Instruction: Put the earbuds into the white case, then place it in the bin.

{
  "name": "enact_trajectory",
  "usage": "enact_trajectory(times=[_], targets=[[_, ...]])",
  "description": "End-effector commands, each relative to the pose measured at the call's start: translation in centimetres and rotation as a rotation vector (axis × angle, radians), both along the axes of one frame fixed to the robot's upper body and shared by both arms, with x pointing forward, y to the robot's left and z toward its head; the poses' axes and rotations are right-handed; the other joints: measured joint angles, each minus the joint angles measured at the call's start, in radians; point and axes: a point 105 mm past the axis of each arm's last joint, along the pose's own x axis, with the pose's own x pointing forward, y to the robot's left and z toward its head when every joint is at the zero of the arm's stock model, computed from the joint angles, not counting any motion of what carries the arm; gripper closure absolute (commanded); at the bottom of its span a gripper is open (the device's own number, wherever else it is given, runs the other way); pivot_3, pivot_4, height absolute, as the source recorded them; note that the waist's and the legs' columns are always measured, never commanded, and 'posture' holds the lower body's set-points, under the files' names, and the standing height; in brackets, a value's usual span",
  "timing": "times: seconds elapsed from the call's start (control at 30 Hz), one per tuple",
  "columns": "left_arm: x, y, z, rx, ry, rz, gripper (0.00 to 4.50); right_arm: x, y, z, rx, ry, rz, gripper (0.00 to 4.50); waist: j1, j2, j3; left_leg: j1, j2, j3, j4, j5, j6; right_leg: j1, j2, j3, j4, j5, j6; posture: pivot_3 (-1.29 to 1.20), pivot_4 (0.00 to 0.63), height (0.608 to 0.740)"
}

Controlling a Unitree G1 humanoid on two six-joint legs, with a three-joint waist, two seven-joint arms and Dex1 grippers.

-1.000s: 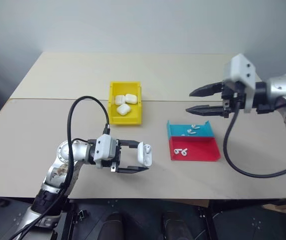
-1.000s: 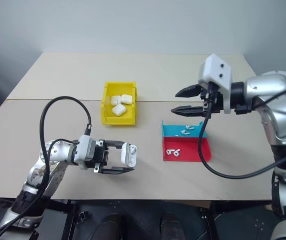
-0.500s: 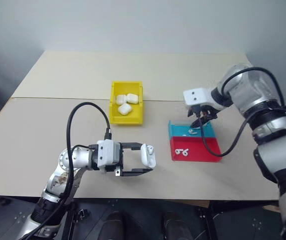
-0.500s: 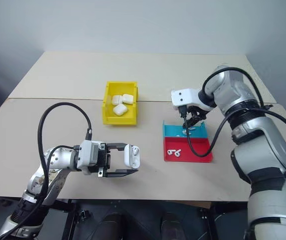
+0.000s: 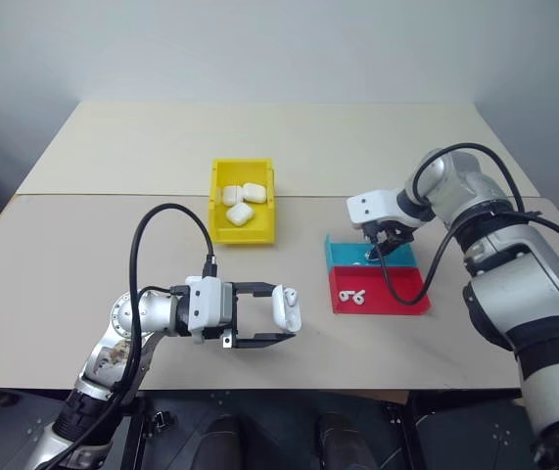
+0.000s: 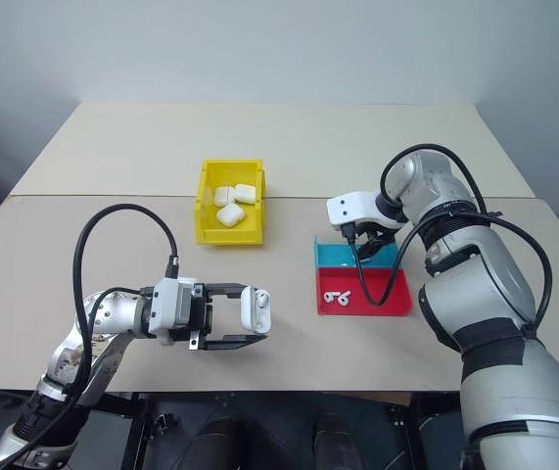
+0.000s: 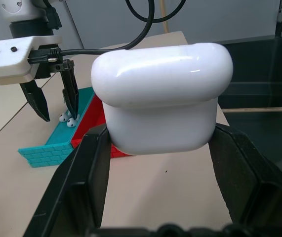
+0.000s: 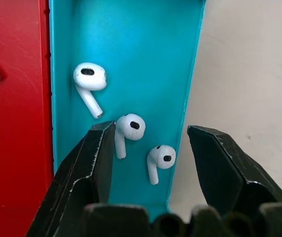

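My left gripper (image 5: 283, 312) is shut on the white case (image 7: 160, 98), held level above the table's front with its lid side up. My right gripper (image 8: 150, 131) points down, open, just over the blue tray (image 8: 131, 39). Three earbuds lie in that tray: one (image 8: 128, 126) beside a finger (image 8: 89, 168), one (image 8: 160, 157) between the fingers, and one (image 8: 89, 79) farther off. The yellow bin (image 5: 245, 235) stands at the table's middle with three more white cases (image 5: 244, 201) in it.
A red tray (image 5: 396, 292) adjoins the blue one on its near side and holds two earbuds (image 5: 354, 297). My right arm's black cable (image 5: 436, 264) loops over both trays. Bare tabletop (image 5: 113, 147) spreads to the left and behind the bin.
My right arm swung in and down from above the table; its gripper turned from level to pointing down over the blue tray. The left gripper kept the case nearly still.
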Motion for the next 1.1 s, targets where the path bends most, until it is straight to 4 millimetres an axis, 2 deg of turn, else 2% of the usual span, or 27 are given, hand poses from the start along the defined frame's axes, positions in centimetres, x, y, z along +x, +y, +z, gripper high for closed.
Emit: enact_trajectory(times=[0.03,0.43,1.1], targets=[[-0.4,-0.4,1.1,-0.019,-0.043,-0.024,1.78,0.2,0.2,0.9,0.009,-0.028,0.016,1.67,-0.003,0.0,0.0,0.0,0.0,0.0,0.0,0.0,0.0,0.0,0.0,0.0,0.0,0.0,0.0,0.0,0.15,0.74],[-0.3,-0.5,1.2,-0.023,-0.042,-0.023,1.78,0.0,0.9,0.7,0.035,-0.011,0.041,1.67,-0.008,0.0,0.0,0.0,0.0,0.0,0.0,0.0,0.0,0.0,0.0,0.0,0.0,0.0,0.0,0.0,0.15,0.74],[-0.2,-0.6,1.1,-0.016,-0.044,-0.014,1.78,0.0,0.8,-0.4,0.036,-0.008,0.033,1.67,-0.009,0.0,0.0,0.0,0.0,0.0,0.0,0.0,0.0,0.0,0.0,0.0,0.0,0.0,0.0,0.0,0.15,0.74]])
